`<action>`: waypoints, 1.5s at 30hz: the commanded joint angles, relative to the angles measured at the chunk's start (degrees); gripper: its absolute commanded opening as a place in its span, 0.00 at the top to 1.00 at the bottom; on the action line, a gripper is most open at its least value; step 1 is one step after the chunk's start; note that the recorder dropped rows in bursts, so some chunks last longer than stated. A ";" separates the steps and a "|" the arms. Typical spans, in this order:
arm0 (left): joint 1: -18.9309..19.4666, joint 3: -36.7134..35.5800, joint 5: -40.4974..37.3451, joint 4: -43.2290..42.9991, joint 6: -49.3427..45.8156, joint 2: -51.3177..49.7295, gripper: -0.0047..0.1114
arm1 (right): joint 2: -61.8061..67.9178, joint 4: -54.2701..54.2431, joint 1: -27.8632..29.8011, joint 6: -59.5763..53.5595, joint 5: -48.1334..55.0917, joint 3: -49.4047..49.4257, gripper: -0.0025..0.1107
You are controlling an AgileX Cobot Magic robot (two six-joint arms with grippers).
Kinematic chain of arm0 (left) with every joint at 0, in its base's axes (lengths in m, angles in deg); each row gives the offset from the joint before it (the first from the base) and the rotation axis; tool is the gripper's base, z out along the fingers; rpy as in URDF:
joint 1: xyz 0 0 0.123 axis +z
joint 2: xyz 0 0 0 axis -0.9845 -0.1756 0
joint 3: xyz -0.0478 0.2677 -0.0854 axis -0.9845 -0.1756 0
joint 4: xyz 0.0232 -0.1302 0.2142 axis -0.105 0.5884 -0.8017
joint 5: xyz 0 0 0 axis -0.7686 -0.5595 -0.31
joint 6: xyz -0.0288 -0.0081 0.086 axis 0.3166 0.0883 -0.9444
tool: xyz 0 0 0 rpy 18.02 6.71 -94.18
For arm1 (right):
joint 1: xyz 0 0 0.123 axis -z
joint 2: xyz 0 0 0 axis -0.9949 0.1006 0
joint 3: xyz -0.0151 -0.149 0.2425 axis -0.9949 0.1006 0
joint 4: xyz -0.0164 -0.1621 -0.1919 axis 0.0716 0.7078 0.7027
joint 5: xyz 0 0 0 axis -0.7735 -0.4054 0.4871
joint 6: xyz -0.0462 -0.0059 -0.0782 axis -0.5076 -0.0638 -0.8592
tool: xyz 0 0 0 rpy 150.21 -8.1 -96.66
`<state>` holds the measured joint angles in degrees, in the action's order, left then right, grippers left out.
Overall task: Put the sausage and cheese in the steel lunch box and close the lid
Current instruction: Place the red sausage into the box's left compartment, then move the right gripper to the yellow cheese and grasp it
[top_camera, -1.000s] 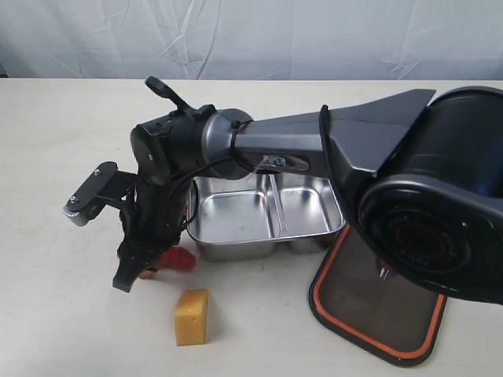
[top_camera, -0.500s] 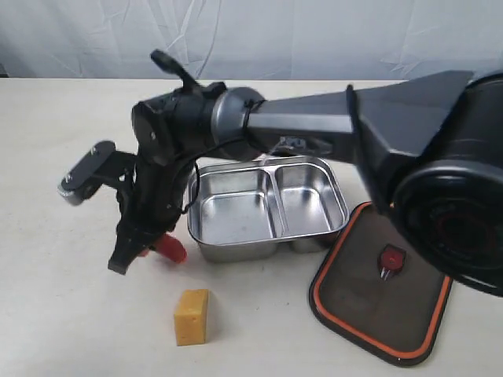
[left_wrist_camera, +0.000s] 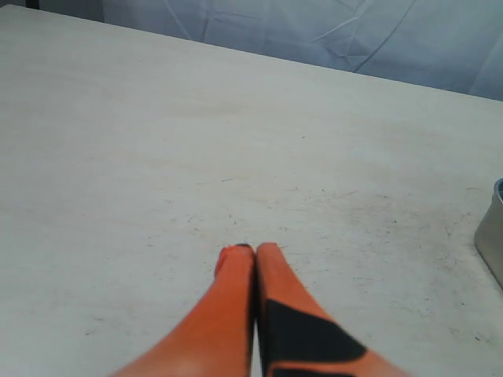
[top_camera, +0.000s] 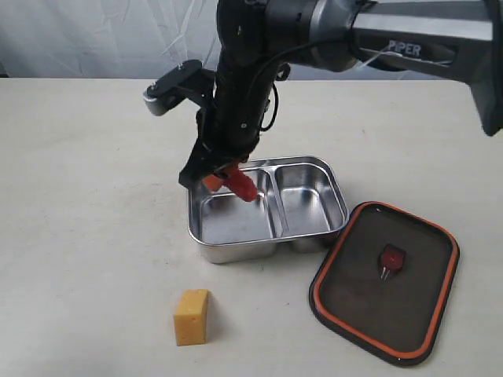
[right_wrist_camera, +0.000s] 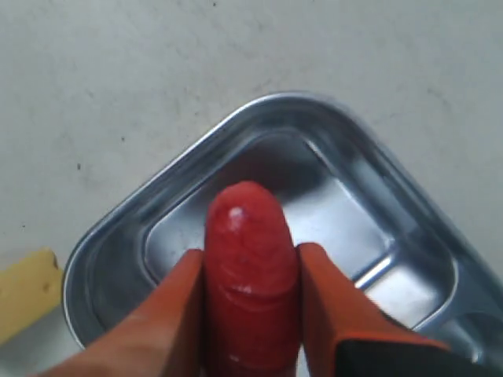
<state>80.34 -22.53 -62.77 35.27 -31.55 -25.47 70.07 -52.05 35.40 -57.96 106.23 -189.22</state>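
steel lunch box [top_camera: 251, 250]: polished metal | sausage [right_wrist_camera: 251, 275]: glossy plastic | cheese [top_camera: 191, 317]: matt | table [top_camera: 78, 236]: matt, scuffed

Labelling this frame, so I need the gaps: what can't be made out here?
- sausage: rear end hidden inside the right gripper, right wrist view.
- cheese: cropped by frame edge, right wrist view.
- left gripper: only shut fingertips show, left wrist view; absent from exterior view.

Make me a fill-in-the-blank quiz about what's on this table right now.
The right hand holds the red ____ over the steel lunch box. The lid lies off the box, its rim coloured ____. The yellow ____ sits on the table, outside the box.
Missing words: sausage; orange; cheese.
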 commanded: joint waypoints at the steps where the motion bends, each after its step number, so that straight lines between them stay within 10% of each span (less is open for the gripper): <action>1: 0.01 -0.37 0.48 -0.34 -0.09 0.25 0.96 | 1.52 1.67 0.26 0.78 3.02 0.39 0.97; 5: 0.01 -0.37 0.48 -0.34 -0.09 0.25 0.96 | 1.64 2.52 0.26 0.78 4.48 0.39 0.94; 12: 0.01 -0.37 0.48 -0.34 -0.09 0.25 0.96 | 1.64 5.33 0.26 1.96 6.12 0.39 0.50; 26: 0.01 -0.37 0.48 -0.34 -0.09 0.25 0.96 | -6.81 -5.02 -0.33 18.68 10.47 1.09 0.51; 45: 0.01 -0.37 0.48 -0.34 -0.09 0.25 0.96 | -13.02 -0.39 -19.88 49.71 -7.18 17.95 0.51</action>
<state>80.34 -22.53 -62.77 35.27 -31.55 -25.47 57.67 -54.35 16.68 -12.00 100.71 -172.08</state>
